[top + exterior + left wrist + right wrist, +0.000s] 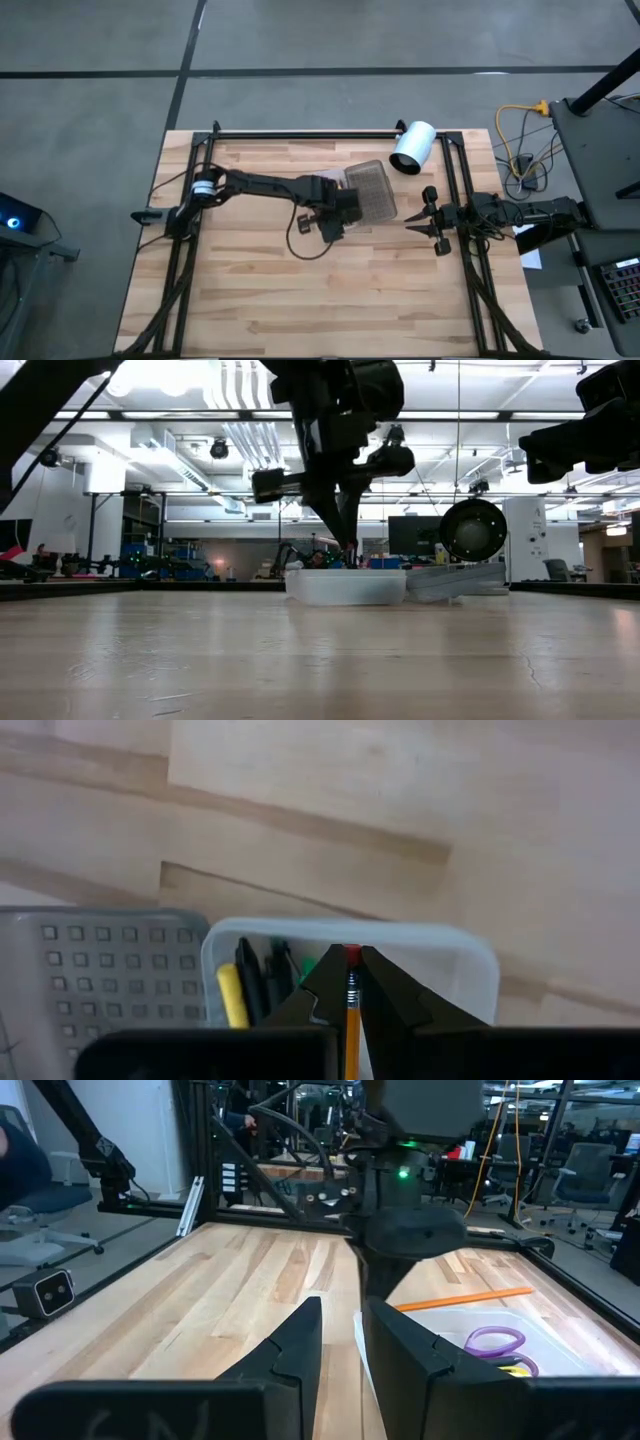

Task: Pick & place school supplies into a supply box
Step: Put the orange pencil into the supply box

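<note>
The table [300,290] is pale jointed wood planks with a smooth, faintly glossy finish. On it, the supply box [470,970] has a whitish translucent plastic tray and a grey plastic lid [372,190] patterned with small squares. Beside the box, the white cylinder [412,147] looks smooth and matt

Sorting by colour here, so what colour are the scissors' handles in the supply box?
Purple: the scissors lie in the supply box, clearest in the right wrist view.

Pale wooden table [300,290] — on it the supply box [368,192] and a white cylinder [412,148].
</note>
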